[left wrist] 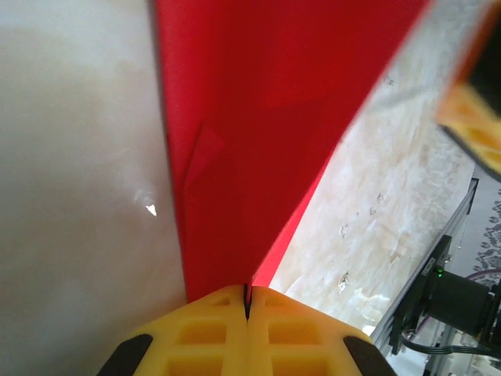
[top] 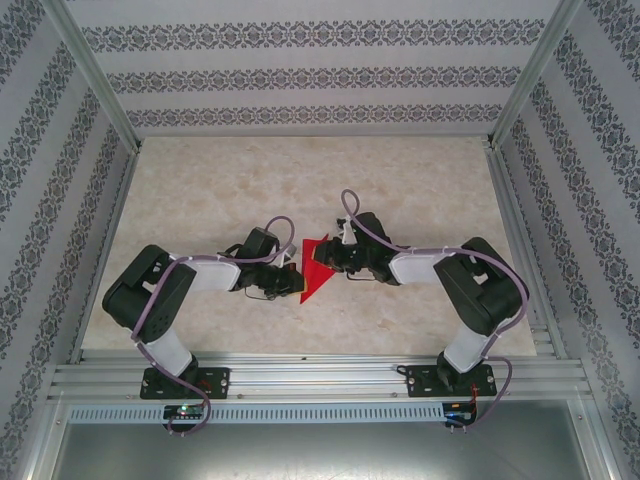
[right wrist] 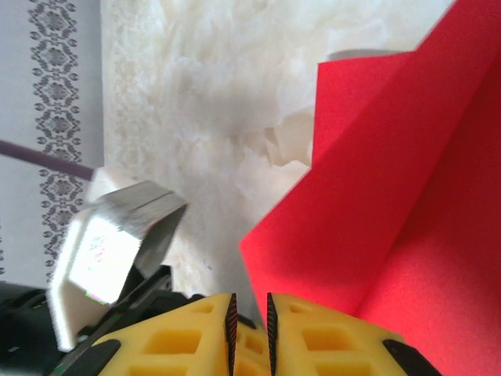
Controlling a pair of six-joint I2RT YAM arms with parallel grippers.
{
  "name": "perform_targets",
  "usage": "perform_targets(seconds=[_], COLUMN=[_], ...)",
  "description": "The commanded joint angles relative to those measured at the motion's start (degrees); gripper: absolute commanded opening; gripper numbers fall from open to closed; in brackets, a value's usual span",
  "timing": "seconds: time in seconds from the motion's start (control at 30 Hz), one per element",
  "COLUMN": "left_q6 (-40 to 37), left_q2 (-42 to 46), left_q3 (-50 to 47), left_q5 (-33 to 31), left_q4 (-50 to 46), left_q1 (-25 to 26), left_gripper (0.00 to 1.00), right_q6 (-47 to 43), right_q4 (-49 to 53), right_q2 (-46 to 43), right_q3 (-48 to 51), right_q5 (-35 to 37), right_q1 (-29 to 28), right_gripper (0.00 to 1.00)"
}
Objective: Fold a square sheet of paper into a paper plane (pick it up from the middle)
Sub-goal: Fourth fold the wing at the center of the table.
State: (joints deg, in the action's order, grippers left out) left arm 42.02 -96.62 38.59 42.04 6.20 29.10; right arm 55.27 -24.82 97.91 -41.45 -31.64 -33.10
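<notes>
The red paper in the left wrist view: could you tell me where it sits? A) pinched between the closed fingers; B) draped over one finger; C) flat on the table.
A: the red paper tapers into the seam between the fingers of the left gripper.

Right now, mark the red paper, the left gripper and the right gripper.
red paper (top: 312, 278): top view, lower pointed part.
left gripper (left wrist: 246, 291): left wrist view, where the fingertips meet.
right gripper (right wrist: 250, 301): right wrist view, gap between the fingertips.
</notes>
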Motion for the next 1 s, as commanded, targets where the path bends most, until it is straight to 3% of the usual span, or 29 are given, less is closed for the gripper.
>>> perform_targets(seconds=[0.0,0.23,0.43,0.97], left_q6=[1.7,3.2,8.0,8.8], left_q2=[-1.5,-1.5,-2.0,-3.6], left_q3=[0.0,-0.7,-3.2,-2.6], left_q5=[3.0,3.1,5.3,6.2], left_q4=[3.1,4.1,11.1,9.1], left_q1=[-0.8,-1.3,-3.0,-4.2], left_gripper=[0.04,0.03,0.02,0.01], right_q6=[-1.4,-0.8,-0.8,-0.2], right_q4=[0.3,-0.5,-0.9,-0.4], right_q2=[-1.6,1.9,4.2,8.4], right_q3=[0.3,-1.4,-3.3,-5.3], right_q5=[-0.4,-1.0,-2.4,-2.7], right_q1=[0.0,-1.5,-1.6,-1.4], right_gripper=[0.19,0.15,0.14,0.15])
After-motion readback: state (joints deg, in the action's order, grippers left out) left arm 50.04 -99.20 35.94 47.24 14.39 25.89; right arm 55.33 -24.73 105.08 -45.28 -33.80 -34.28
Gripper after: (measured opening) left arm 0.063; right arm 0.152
